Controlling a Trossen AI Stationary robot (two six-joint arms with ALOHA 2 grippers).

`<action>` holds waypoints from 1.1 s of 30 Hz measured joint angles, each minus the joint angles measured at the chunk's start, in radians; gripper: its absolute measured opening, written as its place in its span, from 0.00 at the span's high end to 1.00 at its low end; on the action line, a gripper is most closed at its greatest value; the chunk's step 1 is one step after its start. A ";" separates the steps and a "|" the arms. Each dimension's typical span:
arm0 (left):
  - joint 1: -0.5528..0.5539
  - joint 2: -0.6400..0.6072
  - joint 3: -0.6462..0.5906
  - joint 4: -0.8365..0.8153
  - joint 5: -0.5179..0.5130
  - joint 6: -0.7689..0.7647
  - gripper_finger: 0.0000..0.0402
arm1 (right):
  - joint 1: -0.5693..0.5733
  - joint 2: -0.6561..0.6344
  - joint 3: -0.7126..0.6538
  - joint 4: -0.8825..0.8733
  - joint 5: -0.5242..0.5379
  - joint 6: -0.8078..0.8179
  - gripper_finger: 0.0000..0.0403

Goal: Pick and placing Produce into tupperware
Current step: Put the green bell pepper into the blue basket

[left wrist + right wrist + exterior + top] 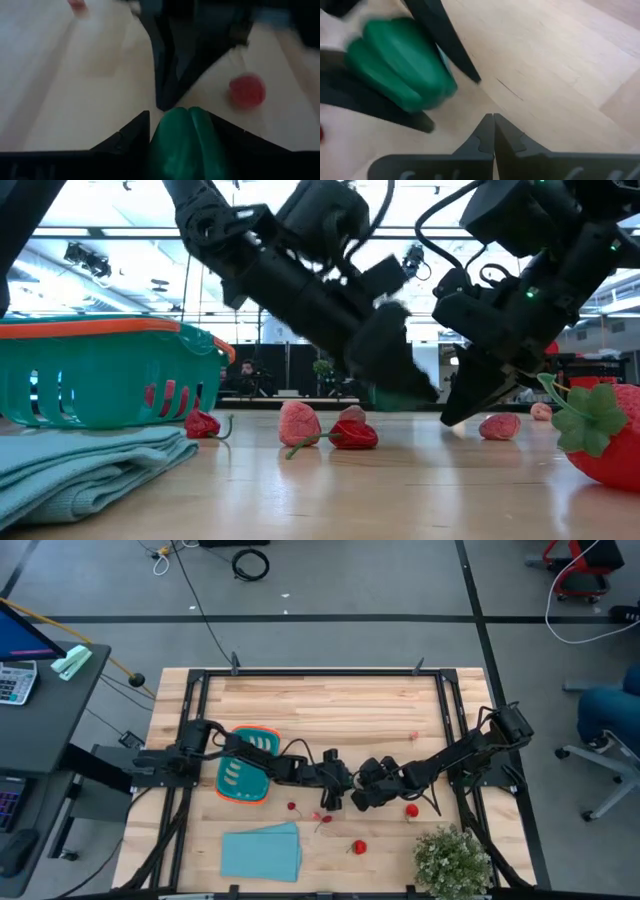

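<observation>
My left gripper (pixel 330 786) reaches to the table's middle and is shut on a green toy pepper (pixel 182 142). My right gripper (pixel 493 117) is shut and empty, just right of it (pixel 364 794), with its tips near the pepper (pixel 400 65). The teal tub with an orange rim (pixel 244 764) stands at the left, and something red shows through its slots (pixel 166 395). Red and pink toy pieces lie loose on the wood: a strawberry (pixel 411 810), another red piece (pixel 359 847), a chili (pixel 345 437) and pink berries (pixel 299 422). My left gripper pinches the green pepper's body (pixel 170 135) between its two fingers (pixel 132 135), one on each side. The fingers slant down from the table's left. In the low view the pepper (pixel 398 396) hangs a little above the wood.
A folded light-blue cloth (pixel 261 851) lies at the near edge, left of centre. A bushy pale-green potted plant (pixel 455 860) stands in the near right corner. A black frame (pixel 320 673) borders the table. Bare wood stretches along the far side.
</observation>
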 joint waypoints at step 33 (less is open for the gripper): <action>0.106 -0.919 -0.292 -1.284 -0.010 -0.435 0.52 | 0.059 -0.001 0.000 -0.027 -0.010 0.036 0.99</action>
